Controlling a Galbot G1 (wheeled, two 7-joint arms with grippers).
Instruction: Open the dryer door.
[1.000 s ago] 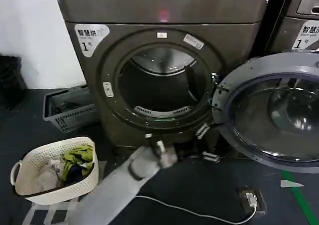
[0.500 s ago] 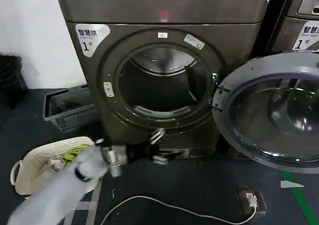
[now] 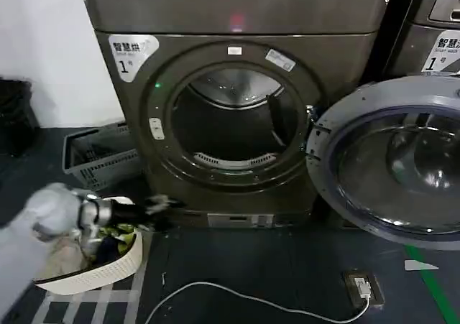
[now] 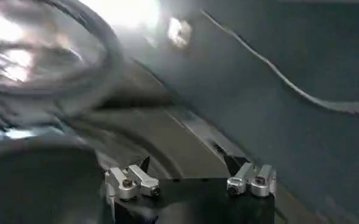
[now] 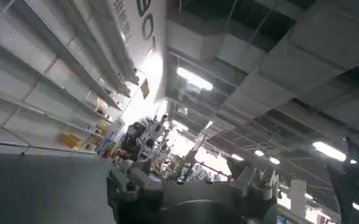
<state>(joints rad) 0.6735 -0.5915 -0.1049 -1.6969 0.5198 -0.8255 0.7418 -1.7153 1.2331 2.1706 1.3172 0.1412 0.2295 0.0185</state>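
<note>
We see the large round dryer door [image 3: 392,167], with its grey plastic inner face and bowl-shaped dark window, swung fully open to the right of the bronze-grey dryer [image 3: 237,116], hinged at the right edge of the round drum opening [image 3: 233,126]. Our left hand [image 3: 159,205] sits low at the dryer's lower left, just above the cream woven laundry basket [image 3: 90,274] holding mixed clothes, and apart from the door. In the left wrist view this hand [image 4: 188,163] has its fingers [image 4: 133,181] spread apart, released, with nothing between them. In the right wrist view, the right hand [image 5: 191,182] points up toward a ceiling, its fingers parted and empty. A white cable [image 3: 251,299] lies on the dark floor.
</note>
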